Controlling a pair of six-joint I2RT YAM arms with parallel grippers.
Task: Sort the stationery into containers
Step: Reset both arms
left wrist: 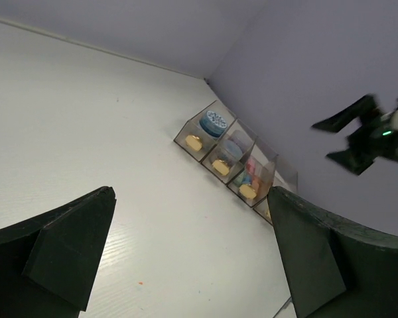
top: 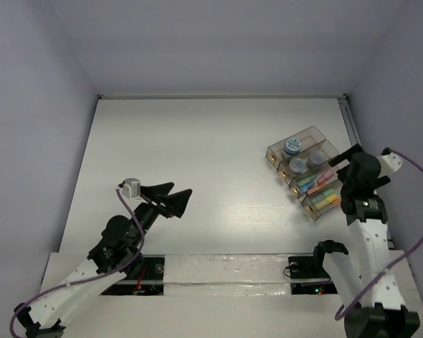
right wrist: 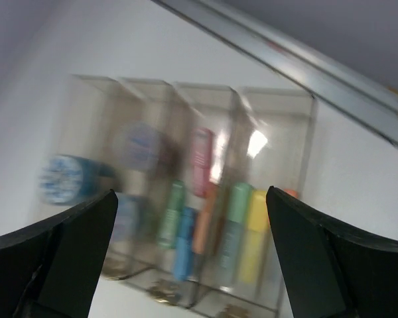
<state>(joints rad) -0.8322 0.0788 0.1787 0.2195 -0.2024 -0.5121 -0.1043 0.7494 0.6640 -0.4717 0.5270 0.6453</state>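
Note:
The smoky clear organiser tray (top: pixel 317 132) stands at the table's right. It holds a blue-white tub (top: pixel 292 146), a purple tub (top: pixel 314 160) and coloured pens (top: pixel 317 184). My right gripper (top: pixel 342 163) hovers open well above the tray's near right end. In the blurred right wrist view my right gripper (right wrist: pixel 192 192) holds nothing, and green (right wrist: pixel 174 212), blue (right wrist: pixel 184 242), orange (right wrist: pixel 204 225), pink (right wrist: pixel 201 159) and yellow (right wrist: pixel 252 232) pens lie below it. My left gripper (top: pixel 182 190) is open and empty over bare table, left of centre. From the left gripper (left wrist: pixel 191 192) the tray (left wrist: pixel 259 172) is far ahead.
A metal rail (top: pixel 350 123) runs along the table's right edge, close behind the tray. Purple walls close in the back and both sides. A taped strip (top: pixel 225 271) crosses the near edge between the arm bases. A tiny orange speck (left wrist: pixel 140 283) marks the table.

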